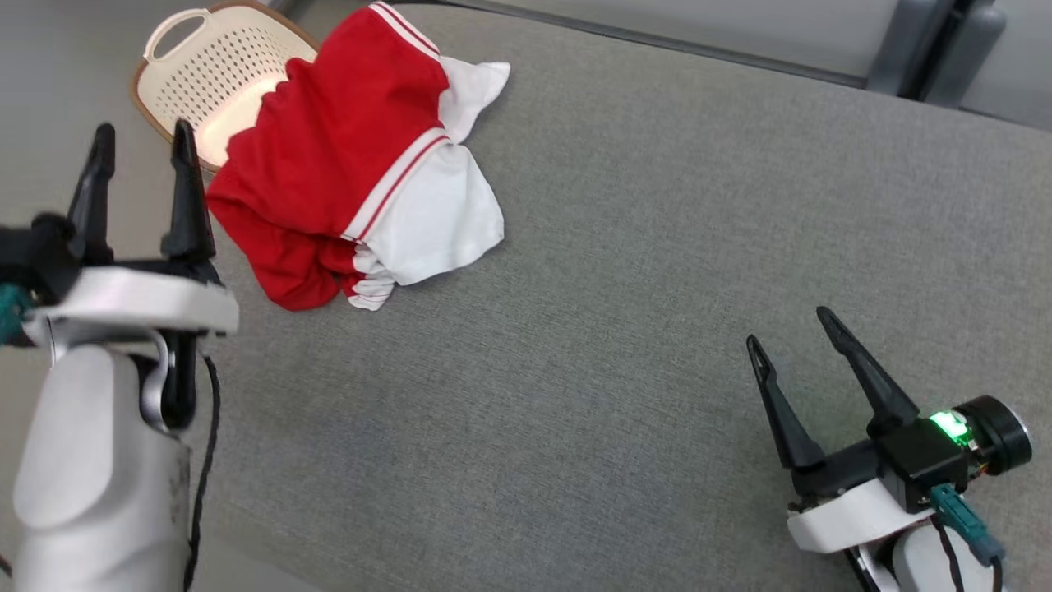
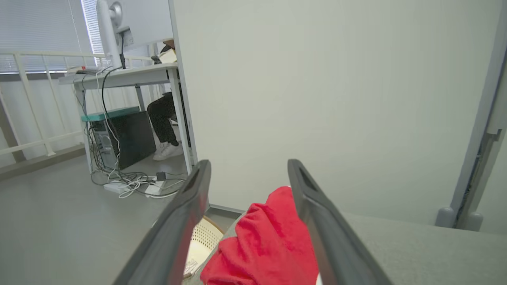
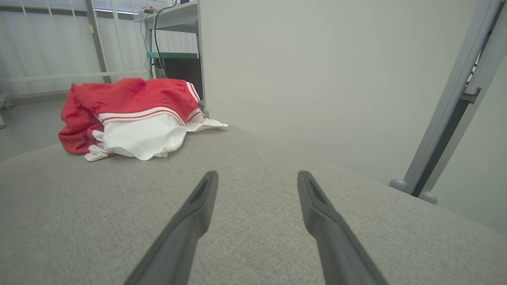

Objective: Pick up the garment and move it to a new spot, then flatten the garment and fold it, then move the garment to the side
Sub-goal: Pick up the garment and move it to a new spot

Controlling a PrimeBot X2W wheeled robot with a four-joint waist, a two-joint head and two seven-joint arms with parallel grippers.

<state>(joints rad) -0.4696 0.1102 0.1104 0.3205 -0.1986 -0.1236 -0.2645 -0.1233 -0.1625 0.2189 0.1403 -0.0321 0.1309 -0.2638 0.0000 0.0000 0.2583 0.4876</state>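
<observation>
The left gripper (image 1: pixel 143 131) sits nearest, on its pale forearm at the lower left of the head view. Its jaws are spread wide and hold nothing. Just beyond its tips lies the garment (image 1: pixel 329 156), a crumpled heap of red and white cloth with striped trim. It sits at the far left corner of the grey bench (image 1: pixel 616 247). In the head view its red side overlaps the rim of a perforated cream basket (image 1: pixel 177 25) that sits off the bench edge. The left wrist view looks along the fingers to a red fold framed between them, with a little of the basket to the left of it. The right gripper (image 1: pixel 787 327) is well apart at the lower right, low over bare bench. Its jaws are also wide and empty, and they point toward the heap.

The step in hand looks like the first pick-up, and nothing of the task is done yet. The left gripper is the natural one for it. It should come down on the raised red bunch rather than on the thin white flap. It should bite deep enough to catch several layers, so the cloth does not slide out on the lift. The approach should stay on the bench side of the heap, so the fingers do not snag the basket rim. A straight lift before moving across would help the trailing hem clear the basket. The open middle of the bench offers plenty of room to set the garment down and spread it.
</observation>
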